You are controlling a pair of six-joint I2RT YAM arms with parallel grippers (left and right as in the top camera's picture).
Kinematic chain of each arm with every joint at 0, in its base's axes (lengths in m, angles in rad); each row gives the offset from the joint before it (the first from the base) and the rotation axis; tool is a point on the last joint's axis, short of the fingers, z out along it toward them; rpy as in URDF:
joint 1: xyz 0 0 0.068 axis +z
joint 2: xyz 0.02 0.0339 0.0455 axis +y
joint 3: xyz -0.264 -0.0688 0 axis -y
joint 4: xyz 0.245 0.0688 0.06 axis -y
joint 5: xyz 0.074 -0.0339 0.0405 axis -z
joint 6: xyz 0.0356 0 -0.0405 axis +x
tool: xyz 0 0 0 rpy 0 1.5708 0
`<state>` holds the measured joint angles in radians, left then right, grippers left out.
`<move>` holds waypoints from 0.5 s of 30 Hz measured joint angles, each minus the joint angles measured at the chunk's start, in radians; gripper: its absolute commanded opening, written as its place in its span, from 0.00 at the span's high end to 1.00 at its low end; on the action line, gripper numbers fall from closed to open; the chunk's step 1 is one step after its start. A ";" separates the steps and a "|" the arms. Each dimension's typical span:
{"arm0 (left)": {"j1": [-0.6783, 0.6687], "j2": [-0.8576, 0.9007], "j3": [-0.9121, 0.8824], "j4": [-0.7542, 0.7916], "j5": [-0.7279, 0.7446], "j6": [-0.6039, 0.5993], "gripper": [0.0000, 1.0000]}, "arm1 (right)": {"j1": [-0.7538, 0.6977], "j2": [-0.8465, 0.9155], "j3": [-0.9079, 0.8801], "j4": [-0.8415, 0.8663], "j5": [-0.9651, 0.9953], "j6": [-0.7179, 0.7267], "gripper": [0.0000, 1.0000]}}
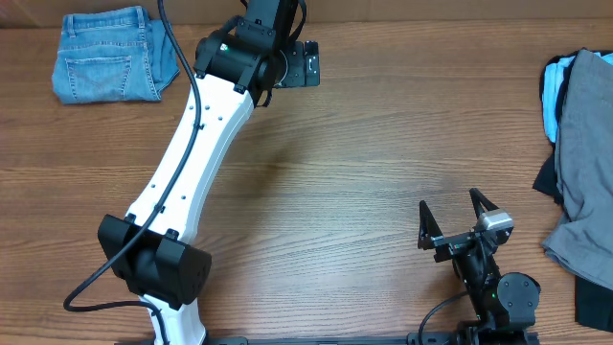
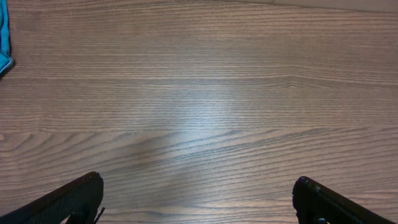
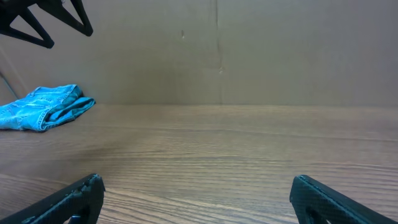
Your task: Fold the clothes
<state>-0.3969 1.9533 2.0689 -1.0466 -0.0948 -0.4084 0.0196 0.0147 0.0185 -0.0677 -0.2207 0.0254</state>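
- 2 black two-finger hands are on show, both spread wide with nothing between the fingers.
- At the far side of the brown wood-grain worktop [image 1: 364, 153], the left hand [image 1: 305, 65] points right.
- Near it but apart, the folded light-blue denim jeans [image 1: 105, 56] lie flat in the far left corner.
- Close to the front edge, the right hand [image 1: 450, 211] is well apart from the jeans.
- 1 heap lies at the right edge: a grey garment [image 1: 589, 163] over a pale-blue garment [image 1: 554, 101] and a dark garment [image 1: 546, 177].
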 measured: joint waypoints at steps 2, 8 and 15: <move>0.000 0.000 0.000 0.000 0.000 0.000 0.00 | 0.000 0.000 0.000 0.000 0.000 0.000 0.00; 0.000 0.000 0.000 0.000 0.000 0.000 0.00 | 0.000 0.000 0.000 0.000 0.000 0.000 0.00; 0.000 0.000 0.000 -0.066 0.000 0.000 0.00 | 0.000 0.000 0.000 0.000 0.000 0.000 0.00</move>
<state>-0.3969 1.9533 2.0689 -1.1126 -0.0948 -0.4084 0.0196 0.0147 0.0185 -0.0681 -0.2211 0.0254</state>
